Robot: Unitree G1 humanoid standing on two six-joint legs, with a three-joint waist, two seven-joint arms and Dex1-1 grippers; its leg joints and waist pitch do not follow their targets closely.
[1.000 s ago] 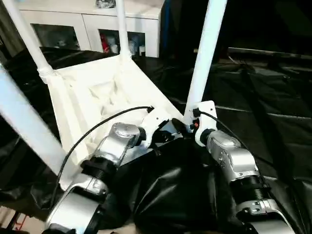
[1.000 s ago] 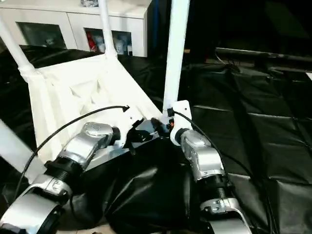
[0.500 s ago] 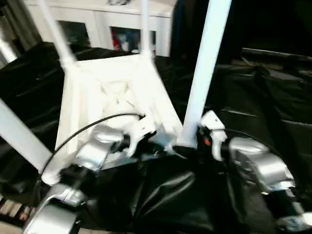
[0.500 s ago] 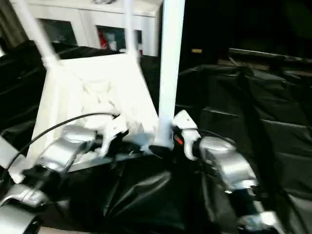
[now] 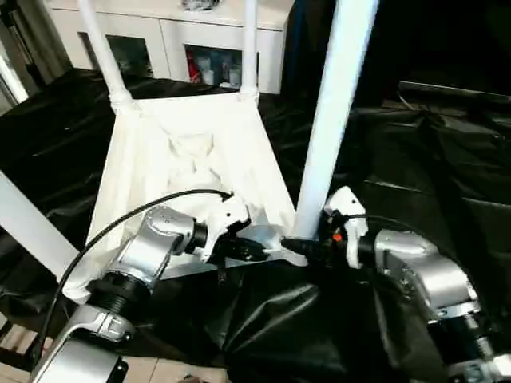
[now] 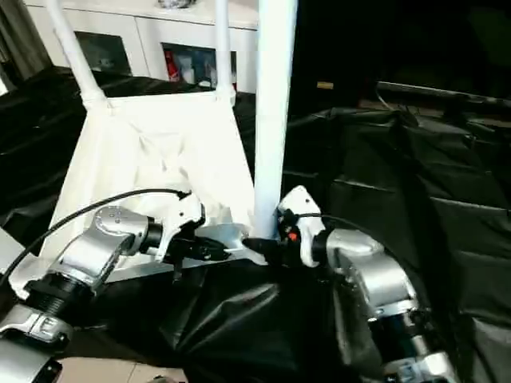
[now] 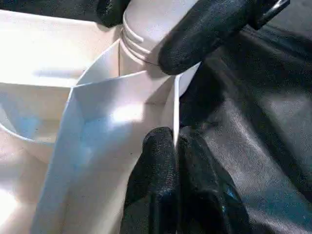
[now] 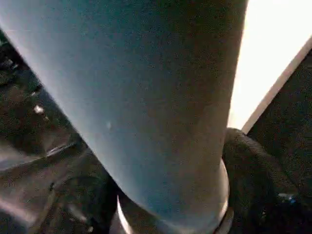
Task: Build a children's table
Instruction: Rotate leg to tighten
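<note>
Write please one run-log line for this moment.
left hand: shut on tabletop rim | right hand: around base of near leg | table: upside down

Crumpled black sheeting (image 5: 431,167) covers the whole work surface, and on it the white table top (image 5: 192,159) lies upside down, ribbed underside up, its near edge by a raised fold of the sheeting (image 5: 279,319) and its legs (image 5: 335,104) standing upward from the corner sockets.

I see the left gripper (image 7: 176,146) pinched on the tabletop's thin edge (image 7: 174,105) at lower centre; the right gripper's black finger (image 7: 204,31) touches the leg base (image 7: 146,29) at the top.
</note>
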